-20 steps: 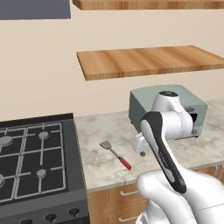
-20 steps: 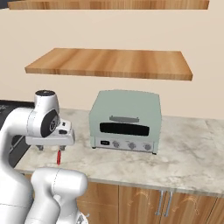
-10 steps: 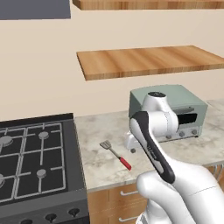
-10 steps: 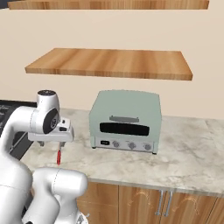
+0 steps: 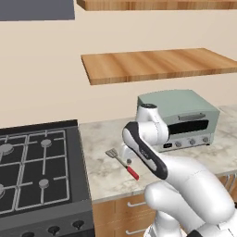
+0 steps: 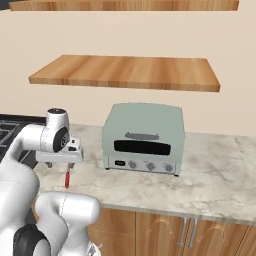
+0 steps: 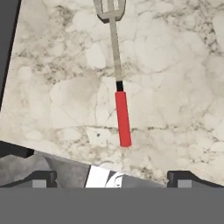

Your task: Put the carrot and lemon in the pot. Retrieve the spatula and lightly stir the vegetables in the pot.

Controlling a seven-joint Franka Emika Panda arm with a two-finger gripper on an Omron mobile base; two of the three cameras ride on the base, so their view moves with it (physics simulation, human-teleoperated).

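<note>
Arm swung left; hand (image 6: pixel 59 163) wide open, empty, above slim red-handled metal spatula (image 7: pixel 117 74) on marble table (image 7: pixel 175 78). Off-centre drop could knock it away.

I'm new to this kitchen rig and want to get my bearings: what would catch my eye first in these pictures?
The red-handled spatula lies flat on the marble counter, between the stove and the pale green toaster oven. The tool hangs open right above it, its fingertips apart on either side of the handle's end and not touching it. A wooden shelf runs along the wall above.
</note>
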